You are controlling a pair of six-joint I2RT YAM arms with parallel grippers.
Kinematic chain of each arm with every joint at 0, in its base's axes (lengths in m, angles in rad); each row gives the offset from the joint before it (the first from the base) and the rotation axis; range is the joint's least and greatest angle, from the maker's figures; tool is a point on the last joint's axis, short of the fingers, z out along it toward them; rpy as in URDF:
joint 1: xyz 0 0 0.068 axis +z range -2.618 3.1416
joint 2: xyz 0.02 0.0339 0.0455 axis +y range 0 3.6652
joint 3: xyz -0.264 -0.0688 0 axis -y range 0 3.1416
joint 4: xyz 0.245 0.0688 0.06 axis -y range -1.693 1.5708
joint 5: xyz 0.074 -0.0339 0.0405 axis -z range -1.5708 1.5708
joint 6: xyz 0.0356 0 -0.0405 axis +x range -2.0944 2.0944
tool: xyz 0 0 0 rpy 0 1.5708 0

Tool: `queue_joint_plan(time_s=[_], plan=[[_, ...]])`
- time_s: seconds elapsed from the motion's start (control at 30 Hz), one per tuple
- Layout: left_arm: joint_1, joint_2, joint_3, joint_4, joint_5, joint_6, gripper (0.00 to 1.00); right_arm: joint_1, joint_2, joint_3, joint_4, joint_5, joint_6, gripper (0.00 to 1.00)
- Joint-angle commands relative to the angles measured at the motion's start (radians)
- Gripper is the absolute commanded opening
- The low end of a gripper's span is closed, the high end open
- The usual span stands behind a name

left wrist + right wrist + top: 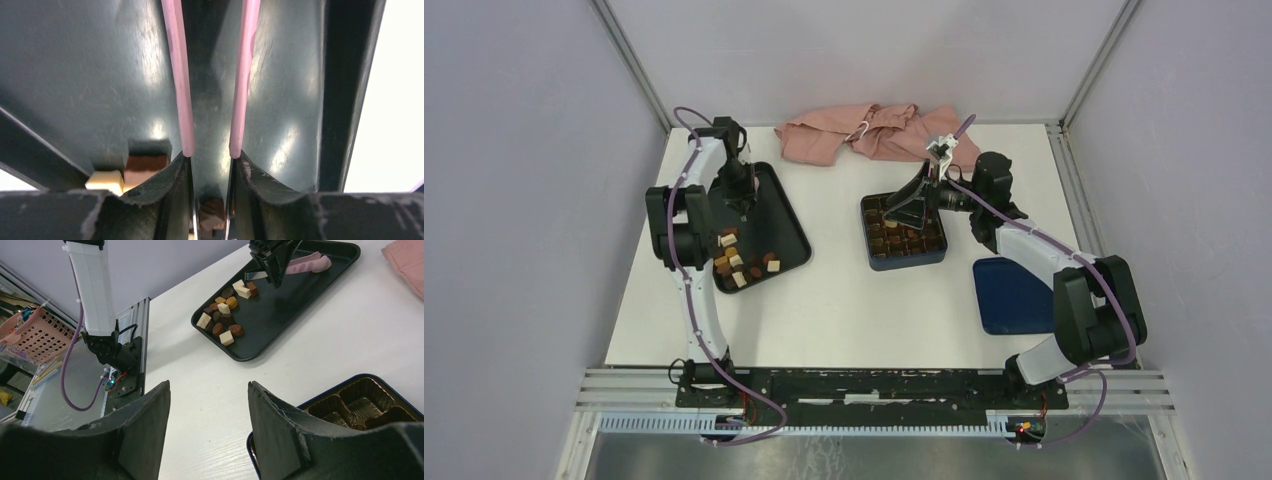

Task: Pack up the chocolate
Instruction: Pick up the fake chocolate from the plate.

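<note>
While the chocolate (742,268) is seen clustered at the near end of the black tray (790,216), pink tongs (175,75) are pinched by the left fingers (160,185) over it; the right fingers (145,435) are held spread above the blue box (907,264)

The black tray (75,75) looks like hard plastic, glossy and finely scratched. Under it the white desk (854,300) is smooth and matt. Beyond the tray lies soft, crumpled pink cloth (854,135). The tongs (174,75) over the tray have smooth, rubbery-looking pink arms. The right tool (207,390) has matt black fingers (280,430) with rough, chipped edges.
</note>
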Motion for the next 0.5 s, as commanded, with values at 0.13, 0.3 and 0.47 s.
queue_joint_plan(time_s=[0.13, 0.3, 0.47], plan=[[-0.003, -0.270, -0.267, 0.112, 0.005, 0.032, 0.20, -0.005, -0.002, 0.030, -0.049, 0.008, -0.096, 0.64], [-0.003, -0.388, -0.441, 0.181, 0.039, 0.025, 0.17, -0.006, -0.014, 0.088, -0.274, 0.086, -0.329, 0.64], [-0.003, -0.466, -0.538, 0.217, 0.068, 0.014, 0.16, -0.014, -0.008, 0.102, -0.322, 0.113, -0.394, 0.64]])
